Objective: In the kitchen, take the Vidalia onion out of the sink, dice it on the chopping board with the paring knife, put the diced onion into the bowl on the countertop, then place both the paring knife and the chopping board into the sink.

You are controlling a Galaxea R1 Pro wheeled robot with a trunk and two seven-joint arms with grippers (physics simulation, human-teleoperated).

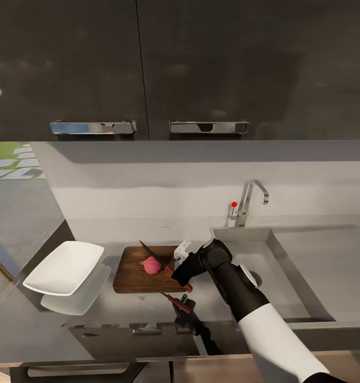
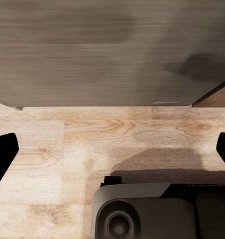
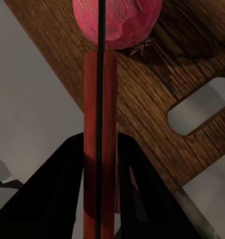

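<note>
On the chopping board, tool clamping paring knife.

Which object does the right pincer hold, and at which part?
The right pincer holds the knife by its red handle, blade over the onion on the board.
</note>
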